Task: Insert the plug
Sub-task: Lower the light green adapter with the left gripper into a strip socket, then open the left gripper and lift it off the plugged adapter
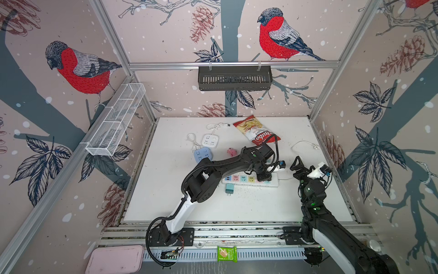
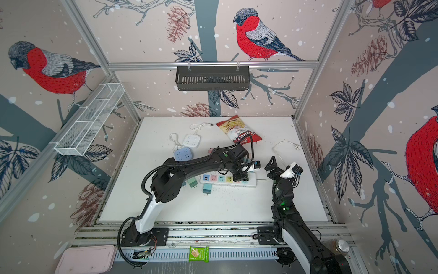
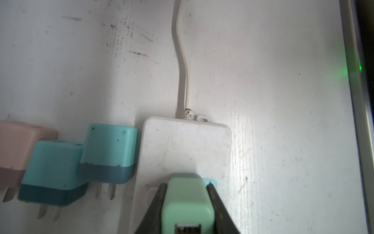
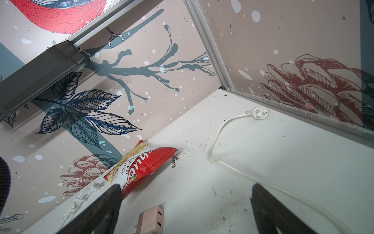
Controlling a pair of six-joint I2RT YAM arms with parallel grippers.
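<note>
Pretty clearly a robot lab test cell, not anyone's home. It's a box of aluminium frame (image 1: 233, 64) with bird-print panels (image 1: 166, 35) for walls, closed round a scuffed white surface (image 1: 189, 206). The left arm (image 1: 225, 166) and right arm (image 1: 331, 231) are bolted to a slotted rail (image 1: 237, 233) along the near edge. A black basket (image 1: 234, 79) and a wire basket (image 1: 116, 121) hang off the frame, and what's lying on the surface is a random prop mix: power strips (image 1: 244, 178), loose plugs (image 1: 229, 188) and a chips bag (image 1: 254, 129)
</note>
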